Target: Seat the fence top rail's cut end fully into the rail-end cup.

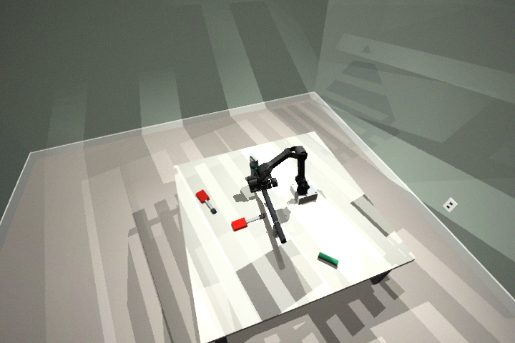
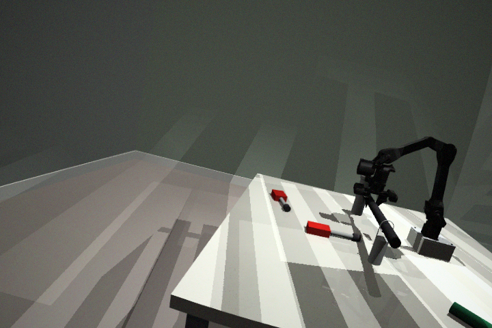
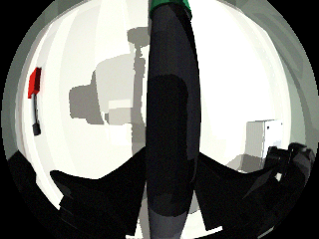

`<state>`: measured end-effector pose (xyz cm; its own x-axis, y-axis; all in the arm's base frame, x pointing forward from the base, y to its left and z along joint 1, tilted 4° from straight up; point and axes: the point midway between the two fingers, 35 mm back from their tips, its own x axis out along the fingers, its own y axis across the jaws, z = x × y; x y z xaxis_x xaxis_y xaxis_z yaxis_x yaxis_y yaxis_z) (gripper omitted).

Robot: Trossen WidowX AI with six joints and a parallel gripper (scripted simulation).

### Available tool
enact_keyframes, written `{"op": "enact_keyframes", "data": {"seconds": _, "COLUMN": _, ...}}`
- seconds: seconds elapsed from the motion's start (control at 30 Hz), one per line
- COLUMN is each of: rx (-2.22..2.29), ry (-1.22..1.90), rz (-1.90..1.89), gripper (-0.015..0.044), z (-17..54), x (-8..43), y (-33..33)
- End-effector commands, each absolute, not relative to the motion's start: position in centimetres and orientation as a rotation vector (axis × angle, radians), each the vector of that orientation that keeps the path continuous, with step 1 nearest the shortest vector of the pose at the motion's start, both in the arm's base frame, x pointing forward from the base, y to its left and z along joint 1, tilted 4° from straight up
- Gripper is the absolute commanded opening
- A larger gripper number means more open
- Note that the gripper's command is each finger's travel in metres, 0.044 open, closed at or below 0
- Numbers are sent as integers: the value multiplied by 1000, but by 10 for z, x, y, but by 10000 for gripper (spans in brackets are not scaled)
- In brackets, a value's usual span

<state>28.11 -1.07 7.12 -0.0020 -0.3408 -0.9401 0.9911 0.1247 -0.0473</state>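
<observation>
The dark rail [image 1: 270,208] [image 2: 378,214] [image 3: 173,115] slants above the table. My gripper [image 1: 264,188] [image 2: 370,198] [image 3: 167,151] is shut on it near its post end, a finger on each side. The rail passes through the thin loop cap [image 2: 387,221] on the small post [image 2: 377,252]. The big post [image 2: 357,206] stands behind the gripper, its grey cap [image 1: 253,158] on top and green band [image 1: 254,166] just below. In the wrist view the rail's far end meets a green rim [image 3: 170,8]; how deep it sits cannot be told. The gripper partly hides the post.
Two red-ended tools lie on the table [image 1: 225,283]: one [image 1: 202,196] [image 2: 279,195] [image 3: 35,83] toward the back left, one [image 1: 239,224] [image 2: 318,229] beside the rail. A green cylinder [image 1: 327,259] [image 2: 471,316] lies at the front right. The arm's base [image 1: 307,197] [image 2: 436,249] stands right of the rail.
</observation>
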Motion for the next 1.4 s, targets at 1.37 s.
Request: {"op": "enact_keyframes", "data": {"seconds": 1.37, "rx": 839, "ry": 1017, "rz": -1280, "gripper": 0, "z": 76, "x": 282, "y": -14}}
